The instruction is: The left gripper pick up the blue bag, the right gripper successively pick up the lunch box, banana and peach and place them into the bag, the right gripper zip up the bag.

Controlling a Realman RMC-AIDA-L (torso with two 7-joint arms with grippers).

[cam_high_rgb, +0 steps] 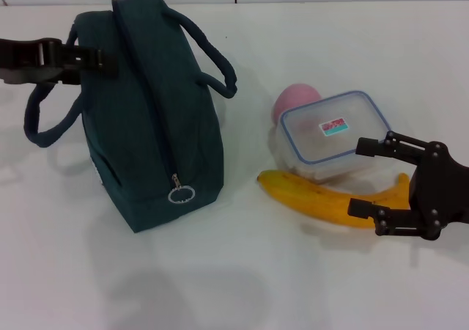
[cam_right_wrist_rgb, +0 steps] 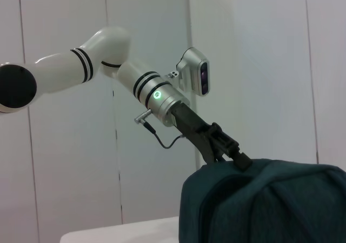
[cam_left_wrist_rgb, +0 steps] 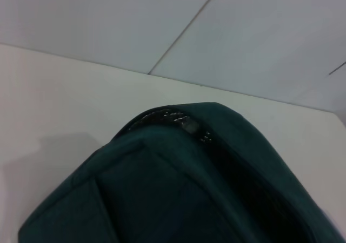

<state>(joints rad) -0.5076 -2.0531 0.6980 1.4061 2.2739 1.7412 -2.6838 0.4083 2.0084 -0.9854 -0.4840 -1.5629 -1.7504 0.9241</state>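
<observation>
The blue bag [cam_high_rgb: 154,125] stands upright on the white table, its zip open and the ring pull [cam_high_rgb: 181,194] hanging at the near end. My left gripper [cam_high_rgb: 95,57] reaches in from the left and is open at the bag's top edge by the handle; the right wrist view shows the left gripper [cam_right_wrist_rgb: 237,155] meeting the bag [cam_right_wrist_rgb: 270,205] there. The left wrist view shows the bag's top [cam_left_wrist_rgb: 162,189]. My right gripper [cam_high_rgb: 359,177] is open beside the banana [cam_high_rgb: 308,194], which lies in front of the lunch box [cam_high_rgb: 333,132]. The peach [cam_high_rgb: 297,99] sits behind the box.
One bag handle [cam_high_rgb: 44,125] droops to the left and the other [cam_high_rgb: 212,59] loops toward the fruit. Bare white table [cam_high_rgb: 242,271] lies in front of the bag and between bag and banana. A pale wall stands behind.
</observation>
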